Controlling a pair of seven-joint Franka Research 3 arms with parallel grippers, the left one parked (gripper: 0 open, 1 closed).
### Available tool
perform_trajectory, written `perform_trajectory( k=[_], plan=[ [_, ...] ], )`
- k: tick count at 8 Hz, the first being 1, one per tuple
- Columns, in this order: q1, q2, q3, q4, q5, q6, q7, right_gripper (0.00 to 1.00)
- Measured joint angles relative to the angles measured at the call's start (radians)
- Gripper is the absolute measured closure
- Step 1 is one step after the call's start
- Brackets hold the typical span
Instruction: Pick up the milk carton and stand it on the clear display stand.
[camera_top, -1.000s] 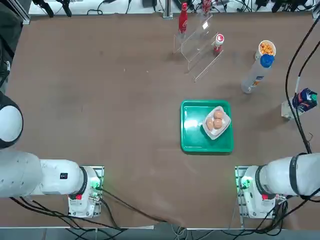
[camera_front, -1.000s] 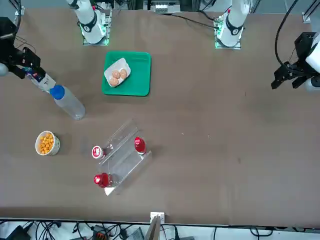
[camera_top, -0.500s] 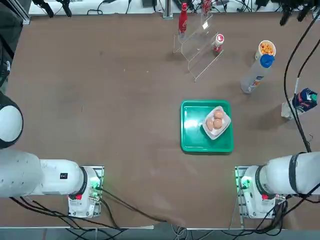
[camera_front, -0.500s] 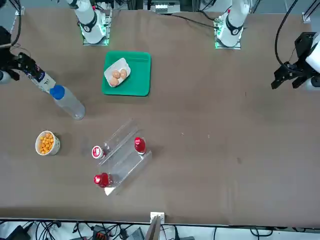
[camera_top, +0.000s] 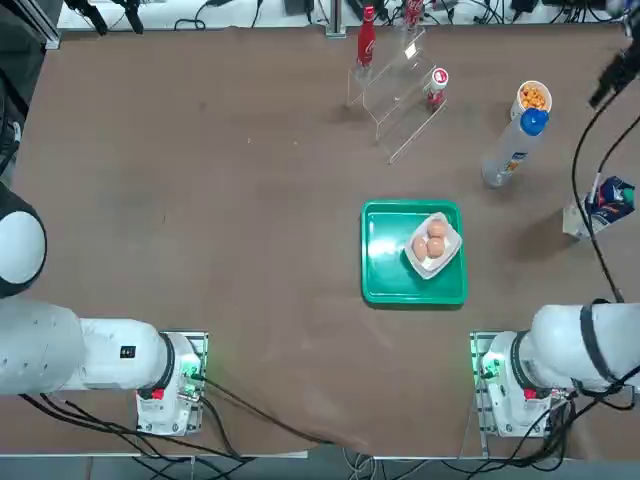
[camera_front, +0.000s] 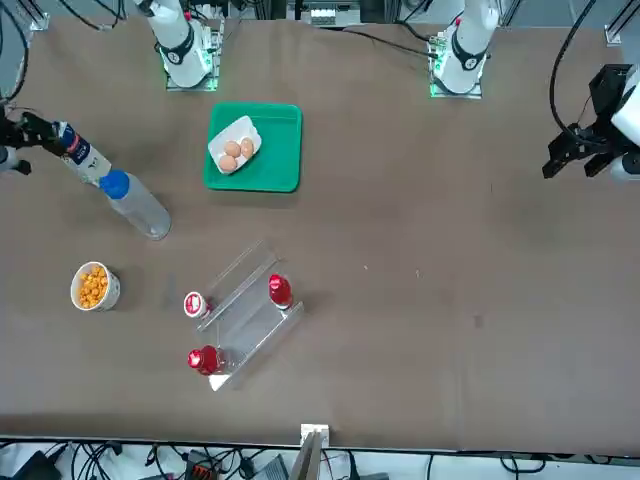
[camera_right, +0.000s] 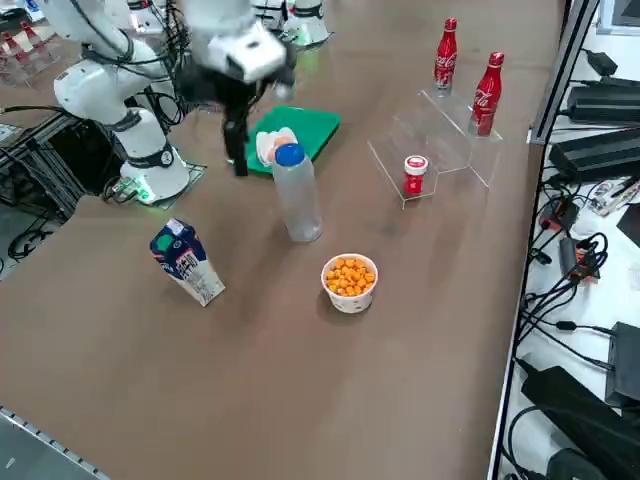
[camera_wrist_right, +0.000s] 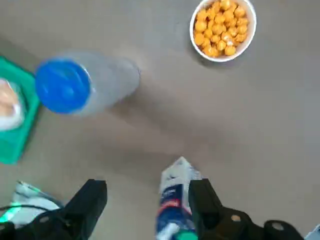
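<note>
Hanging open, the right pincer (camera_wrist_right: 147, 200) has the milk carton (camera_wrist_right: 172, 202) nearer one finger (camera_wrist_right: 202, 200).

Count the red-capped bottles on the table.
3: two tall ones and one short one, all at the clear display stand.

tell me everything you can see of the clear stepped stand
The clear stepped stand looks like thin, see-through acrylic, with glassy edges and flat levels joined by upright panels. It rests on the brown table beyond the green tray, set at a slant. Two red-labelled bottles with red caps and a small red-and-white bottle stand upright on it. The right gripper is away from it, open above the blue-and-white carton.
</note>
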Motion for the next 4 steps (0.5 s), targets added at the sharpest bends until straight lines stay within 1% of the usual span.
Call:
perform_trajectory(
  k=[2,4],
  plan=[
    [-0.087,-0.042,-0.002,-0.121,0.000,0.100,-0.262,0.00],
    [-0.142,-0.072,-0.001,-0.191,-0.001,0.134,-0.463,0.00]
  ],
)
